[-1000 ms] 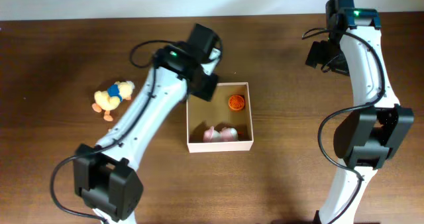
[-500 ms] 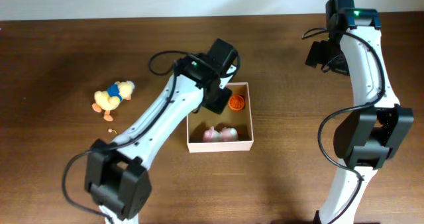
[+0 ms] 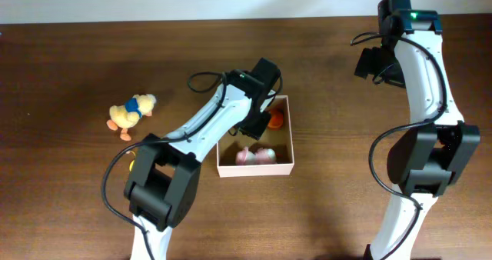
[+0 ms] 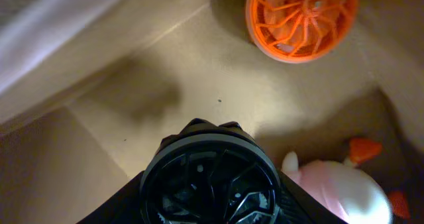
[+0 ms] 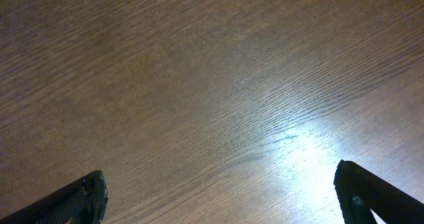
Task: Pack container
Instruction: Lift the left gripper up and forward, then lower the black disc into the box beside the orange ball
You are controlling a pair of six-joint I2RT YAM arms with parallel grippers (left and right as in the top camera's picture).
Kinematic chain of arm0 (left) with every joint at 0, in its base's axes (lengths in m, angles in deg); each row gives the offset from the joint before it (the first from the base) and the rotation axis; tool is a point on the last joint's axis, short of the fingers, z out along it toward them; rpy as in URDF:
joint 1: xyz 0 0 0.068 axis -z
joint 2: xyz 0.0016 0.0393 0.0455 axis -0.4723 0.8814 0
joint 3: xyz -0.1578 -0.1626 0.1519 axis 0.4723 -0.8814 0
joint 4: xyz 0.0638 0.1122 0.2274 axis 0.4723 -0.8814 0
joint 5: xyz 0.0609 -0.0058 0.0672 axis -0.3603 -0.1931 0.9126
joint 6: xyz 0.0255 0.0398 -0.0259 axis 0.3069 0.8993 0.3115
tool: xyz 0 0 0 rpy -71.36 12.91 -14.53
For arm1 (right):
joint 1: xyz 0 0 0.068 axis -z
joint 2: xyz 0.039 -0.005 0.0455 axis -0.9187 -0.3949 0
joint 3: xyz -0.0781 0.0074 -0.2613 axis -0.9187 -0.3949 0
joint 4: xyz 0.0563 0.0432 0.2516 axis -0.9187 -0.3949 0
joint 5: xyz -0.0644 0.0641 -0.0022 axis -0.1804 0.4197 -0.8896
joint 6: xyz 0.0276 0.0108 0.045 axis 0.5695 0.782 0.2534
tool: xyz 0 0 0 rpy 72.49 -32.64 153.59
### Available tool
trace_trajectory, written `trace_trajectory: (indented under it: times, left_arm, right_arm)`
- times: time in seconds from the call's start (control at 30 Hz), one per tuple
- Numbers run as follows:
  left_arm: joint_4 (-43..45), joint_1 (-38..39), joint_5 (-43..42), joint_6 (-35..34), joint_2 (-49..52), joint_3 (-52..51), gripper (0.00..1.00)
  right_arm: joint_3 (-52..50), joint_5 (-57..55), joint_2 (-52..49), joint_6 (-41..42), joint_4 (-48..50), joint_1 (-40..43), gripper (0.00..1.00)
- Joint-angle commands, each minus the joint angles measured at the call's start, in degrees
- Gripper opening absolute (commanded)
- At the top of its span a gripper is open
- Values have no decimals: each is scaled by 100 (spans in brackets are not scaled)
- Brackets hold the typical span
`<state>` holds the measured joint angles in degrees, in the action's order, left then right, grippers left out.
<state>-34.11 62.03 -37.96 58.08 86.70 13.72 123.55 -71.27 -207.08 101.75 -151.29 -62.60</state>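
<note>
The brown wooden table (image 3: 61,206) has wide bare stretches at its near edge and between the two arms. The left arm (image 3: 207,125) slants across the container's far-left corner, covering that rim. The right arm (image 3: 427,75) stands well apart at the far right; its jaws (image 5: 225,197) are spread wide over bare wood. The container (image 3: 293,141) sits mid-table. A yellow duck (image 3: 131,112) lies well to its left. Inside, pink toys (image 3: 257,155) fill the near side and an orange lattice ball (image 4: 301,15) lies in the far-right corner; the floor between them is free. The left jaws (image 3: 258,121) grasp a black ribbed disc (image 4: 209,177) above that floor.
</note>
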Motion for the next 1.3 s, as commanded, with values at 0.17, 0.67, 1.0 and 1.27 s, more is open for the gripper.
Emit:
trace_trajectory:
  times: [0.17, 0.67, 1.0, 1.27]
  left_arm:
    - [264, -9, 42, 50, 203, -28, 37]
    - [640, -13, 46, 52, 203, -28, 37]
    - [787, -13, 63, 52, 203, -28, 37]
    - [807, -13, 66, 52, 203, -28, 78]
  right_arm:
    - [9, -9, 20, 72, 0, 2, 99]
    - [9, -9, 20, 72, 0, 2, 99]
    - [9, -7, 20, 72, 0, 2, 99]
    - [9, -9, 20, 72, 0, 2, 99]
